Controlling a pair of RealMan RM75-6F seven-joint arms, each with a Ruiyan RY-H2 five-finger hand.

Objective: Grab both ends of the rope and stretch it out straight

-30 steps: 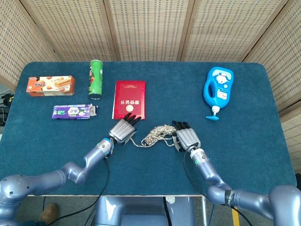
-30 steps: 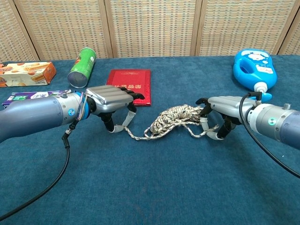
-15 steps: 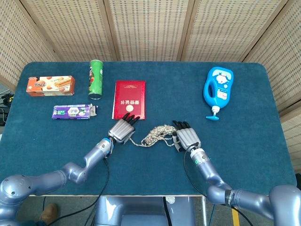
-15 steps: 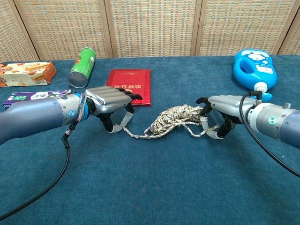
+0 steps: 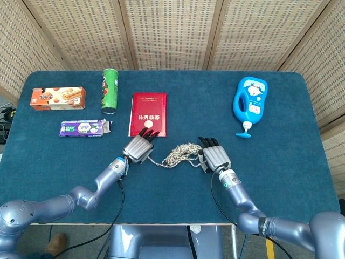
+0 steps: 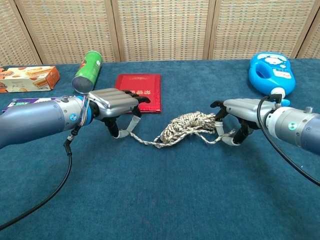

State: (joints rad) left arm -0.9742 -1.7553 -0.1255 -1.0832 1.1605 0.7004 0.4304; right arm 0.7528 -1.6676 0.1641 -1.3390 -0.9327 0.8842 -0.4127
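Observation:
A beige braided rope (image 5: 178, 153) (image 6: 183, 127) lies bunched in a loose coil on the blue table (image 5: 280, 162) between my two hands. My left hand (image 5: 138, 147) (image 6: 116, 106) grips the rope's left end, which runs slack along the cloth from its curled fingers. My right hand (image 5: 214, 157) (image 6: 239, 115) holds the right end, pinched under its fingers just off the cloth. Most of the rope stays piled in the middle.
A red booklet (image 5: 149, 114) lies just behind the left hand. A green can (image 5: 109, 90), an orange biscuit box (image 5: 57, 98) and a purple packet (image 5: 82, 128) sit at the back left. A blue bottle (image 5: 249, 101) lies at the back right.
Both hands have drawn only very slightly apart with the rope ends. The left strand is still slack; the coil has barely loosened.

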